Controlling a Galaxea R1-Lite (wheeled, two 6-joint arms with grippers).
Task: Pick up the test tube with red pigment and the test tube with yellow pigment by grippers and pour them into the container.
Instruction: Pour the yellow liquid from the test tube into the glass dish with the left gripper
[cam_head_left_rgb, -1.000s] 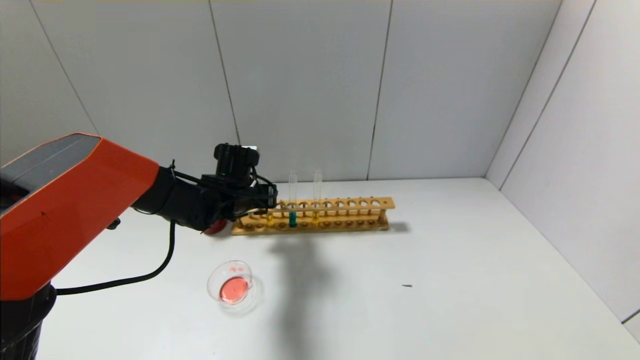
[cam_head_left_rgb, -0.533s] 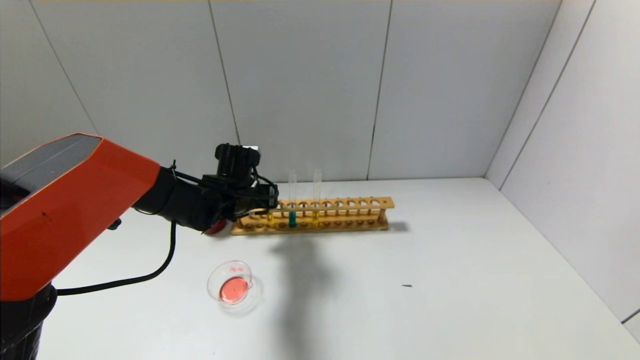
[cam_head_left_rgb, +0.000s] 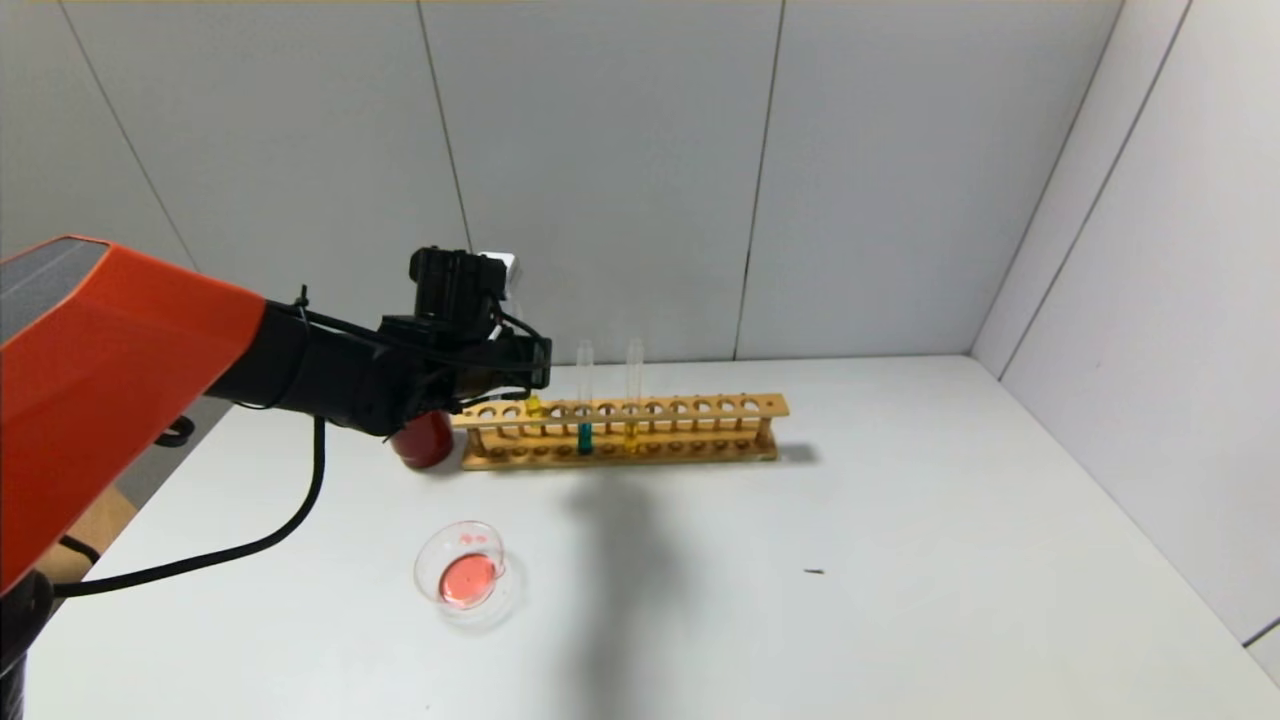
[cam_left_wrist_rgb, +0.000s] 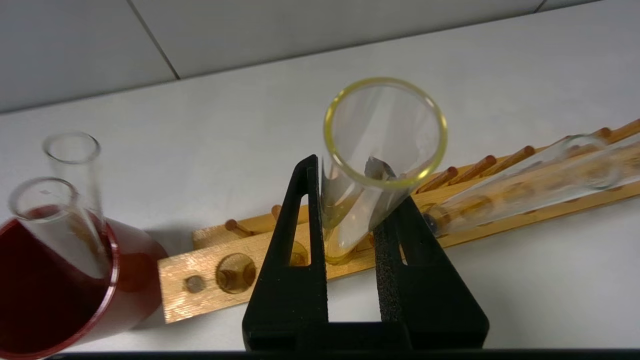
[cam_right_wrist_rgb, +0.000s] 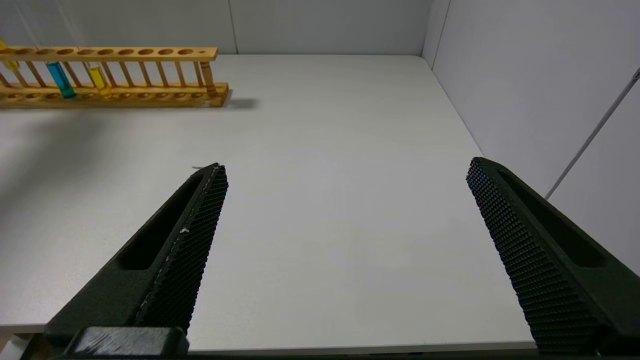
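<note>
My left gripper (cam_head_left_rgb: 535, 378) is shut on the test tube with yellow pigment (cam_head_left_rgb: 533, 405) near the left end of the wooden rack (cam_head_left_rgb: 700, 408). The tube's bottom is level with the rack's top rail. In the left wrist view the gripper (cam_left_wrist_rgb: 350, 192) clamps the tube (cam_left_wrist_rgb: 345, 220) between both fingers. A second yellow tube (cam_head_left_rgb: 632, 428) stands in the rack. The container (cam_head_left_rgb: 468, 575) sits in front on the table and holds red liquid. No red-tinted tube shows. My right gripper (cam_right_wrist_rgb: 347, 167) is open and empty over the table's near right side.
A teal tube (cam_head_left_rgb: 585, 436) stands in the rack beside the second yellow tube. A dark red cup (cam_head_left_rgb: 422, 440) stands at the rack's left end, and the left wrist view shows two clear tubes (cam_left_wrist_rgb: 60, 220) in it. The white table (cam_head_left_rgb: 900, 500) has walls behind and on the right.
My left gripper has risen with the yellow tube, drawing it up out of the rack. The dark red cup now shows below the arm.
</note>
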